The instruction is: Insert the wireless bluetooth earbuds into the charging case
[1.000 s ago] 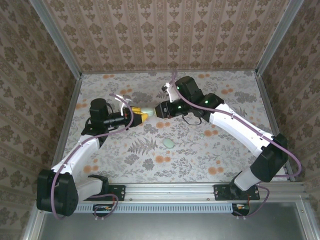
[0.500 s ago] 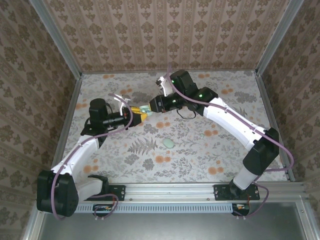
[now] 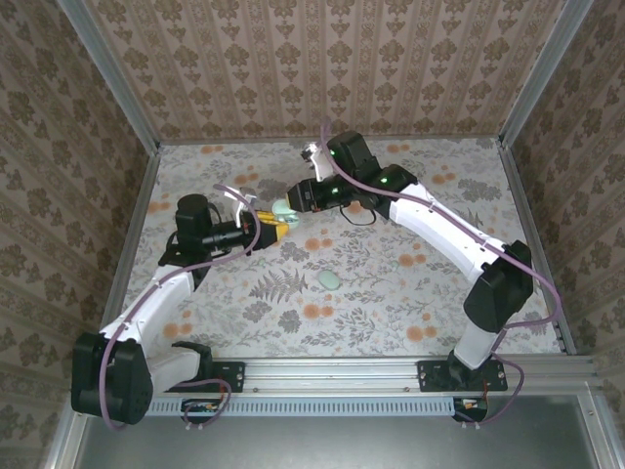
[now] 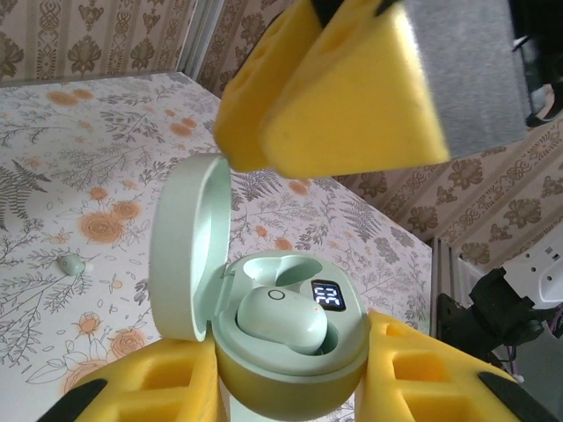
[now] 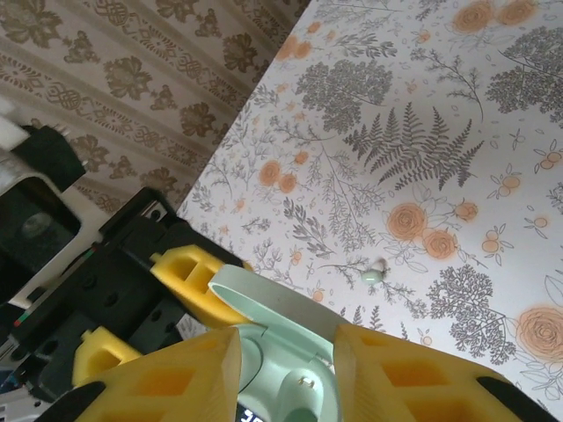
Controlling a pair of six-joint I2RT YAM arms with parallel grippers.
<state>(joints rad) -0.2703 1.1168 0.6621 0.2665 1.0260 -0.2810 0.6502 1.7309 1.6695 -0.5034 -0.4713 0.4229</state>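
The charging case (image 4: 281, 382) is hanging above the bench (image 3: 420, 303), toward the far edge and a little left of the middle. My left tool (image 3: 270, 231) is clamping its lower shell between both yellow pads. My right tool (image 5: 286, 365) is hovering right at the case with its fingers standing apart. Nothing is sitting between them, though one fingertip looks to be touching the lid's (image 4: 186, 255) upper rim.

One earbud (image 4: 280, 321) is already sitting in its well. The second earbud (image 3: 330, 280) is lying loose near the middle of the bench, well apart from the case.

I am judging that the job here is steadying the case and keeping it open for that second bud. To do it well, I am aiming to hold the left grip firm and level, so the seated bud is not tipping out. I am also keeping the right fingertip light on the lid, so the lid is not folding shut and the case is not twisting in the pads.

The case is pale mint, round and smooth. Its lid is standing swung wide to one side, and a small dark display (image 4: 327, 295) is glowing beside the seated bud.
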